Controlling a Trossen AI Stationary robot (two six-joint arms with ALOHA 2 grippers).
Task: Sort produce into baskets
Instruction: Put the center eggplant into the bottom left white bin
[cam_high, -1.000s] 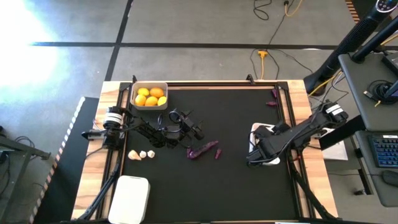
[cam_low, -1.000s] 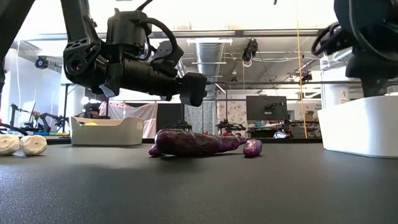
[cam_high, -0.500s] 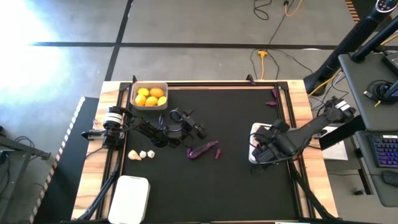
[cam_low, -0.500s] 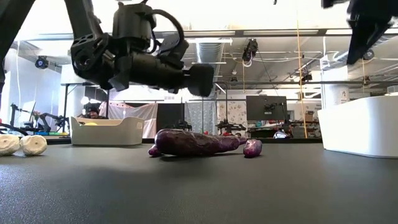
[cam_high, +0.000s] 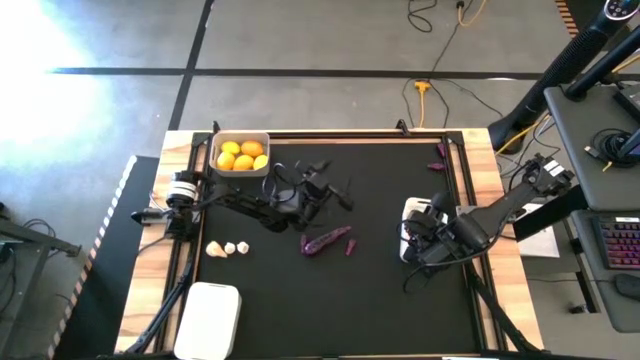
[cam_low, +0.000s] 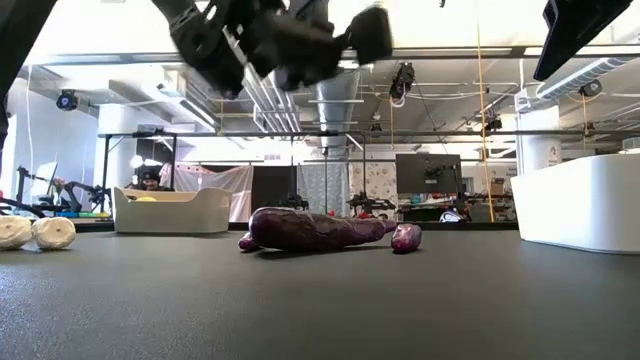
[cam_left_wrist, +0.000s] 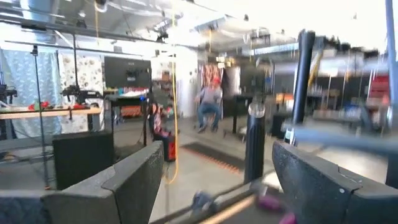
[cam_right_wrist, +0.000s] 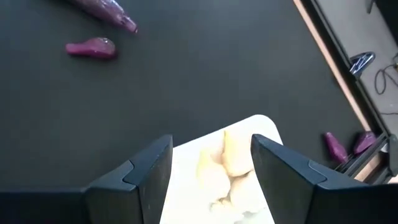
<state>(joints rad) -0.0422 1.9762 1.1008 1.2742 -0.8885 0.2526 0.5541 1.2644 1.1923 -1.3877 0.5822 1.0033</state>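
An empty white basket sits near left. Mid-table, three garlic bulbs lie left of the eggplants. The right gripper, fingers apart and empty, hovers over the right basket. The left gripper, wide and empty, hangs above the eggplants. Citrus fills the far-left basket.

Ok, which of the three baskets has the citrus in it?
The basket at the table's far left corner, with yellow-orange fruits inside. The near-left one shows no fruit.

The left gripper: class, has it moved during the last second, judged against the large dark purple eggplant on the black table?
Yes. In the high view the left gripper, jaws open and empty, has swung from beside the large dark purple eggplant toward the table's far edge; the low view shows it risen.
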